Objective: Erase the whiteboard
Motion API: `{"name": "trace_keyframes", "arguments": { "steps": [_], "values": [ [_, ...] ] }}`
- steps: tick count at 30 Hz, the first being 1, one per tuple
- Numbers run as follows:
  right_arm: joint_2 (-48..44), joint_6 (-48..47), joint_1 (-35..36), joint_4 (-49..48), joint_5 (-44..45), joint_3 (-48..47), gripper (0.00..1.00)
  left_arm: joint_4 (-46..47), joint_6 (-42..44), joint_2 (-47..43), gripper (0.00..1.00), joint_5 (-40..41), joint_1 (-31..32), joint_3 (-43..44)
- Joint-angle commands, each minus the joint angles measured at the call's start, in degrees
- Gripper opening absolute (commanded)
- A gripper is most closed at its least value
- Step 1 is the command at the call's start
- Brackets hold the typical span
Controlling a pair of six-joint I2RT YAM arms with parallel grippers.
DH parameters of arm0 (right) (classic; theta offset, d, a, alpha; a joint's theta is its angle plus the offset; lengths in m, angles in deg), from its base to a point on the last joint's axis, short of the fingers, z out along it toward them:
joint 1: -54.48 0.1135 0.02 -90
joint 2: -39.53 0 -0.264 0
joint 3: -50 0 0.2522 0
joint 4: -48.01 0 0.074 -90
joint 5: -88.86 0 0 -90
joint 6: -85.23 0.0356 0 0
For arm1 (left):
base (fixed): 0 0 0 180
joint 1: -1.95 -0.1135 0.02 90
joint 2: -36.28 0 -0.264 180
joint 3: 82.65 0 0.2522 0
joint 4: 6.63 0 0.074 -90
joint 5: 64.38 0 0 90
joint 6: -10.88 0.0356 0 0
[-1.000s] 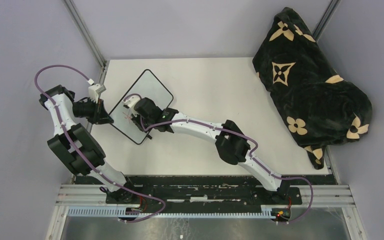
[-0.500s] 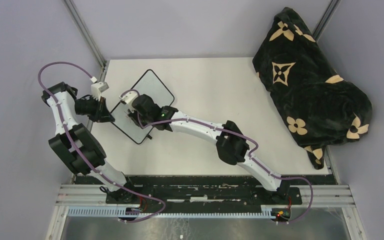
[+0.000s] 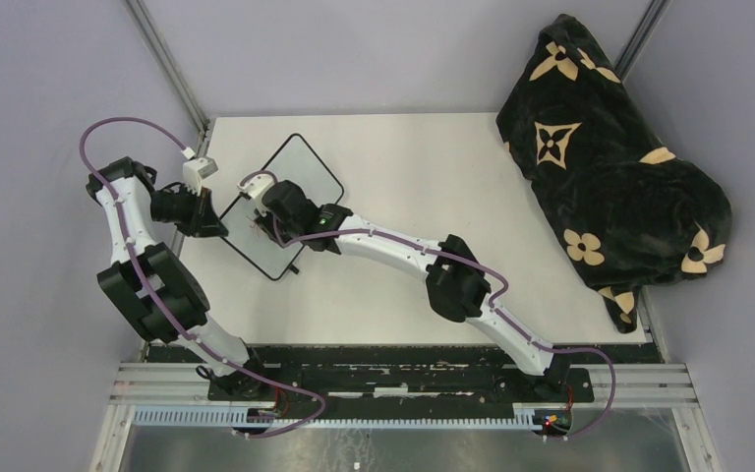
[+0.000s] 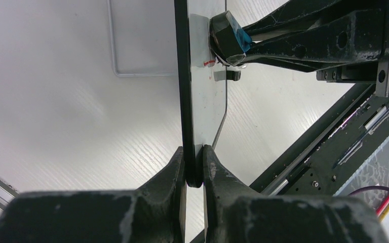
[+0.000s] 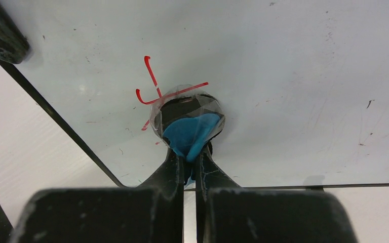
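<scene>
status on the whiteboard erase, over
Left gripper shut on whiteboard edge. Right gripper shut on blue eraser, pressed to board at red marks, partly wiped. Blanket far right, clear of it.

Whiteboard (image 3: pixel 300 172) sits at far-left of worktop (image 3: pixel 423 167). Left claw (image 4: pixel 194 152) clamps its left edge. Right claw (image 5: pixel 188 157) comes in from the right, pinching eraser (image 5: pixel 190 129) that touches the board face, on the handwriting (image 5: pixel 152 83). Blanket (image 3: pixel 609 157) at far-right corner, well apart.
</scene>
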Motion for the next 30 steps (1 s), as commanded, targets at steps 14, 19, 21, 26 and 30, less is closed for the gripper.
{"name": "trace_keyframes", "arguments": {
  "steps": [14, 19, 21, 26, 30],
  "values": [
    [-1.9, 2.7, 3.9, -8.4, -4.5, -1.3, 0.01, -2.7, 1.3, 0.5, 0.03, 3.4, 1.1, 0.4],
    [-1.3, 2.5, 4.0, -8.5, -3.7, -1.0, 0.01, -2.7, 1.1, 0.4, 0.03, 3.1, 1.4, -0.1],
    [-1.5, 2.6, 3.9, -8.6, -3.9, -0.7, 0.01, -2.7, 1.1, 0.2, 0.03, 3.1, 1.4, -0.2],
    [-1.6, 3.2, 4.5, -8.9, -5.3, -1.2, 0.01, -2.7, 1.1, 0.1, 0.03, 3.1, 1.5, -0.4],
    [-1.5, 3.3, 5.2, -9.2, -6.1, -1.1, 0.01, -2.7, 1.2, -0.1, 0.03, 2.9, 1.4, -0.6]
  ]
}}
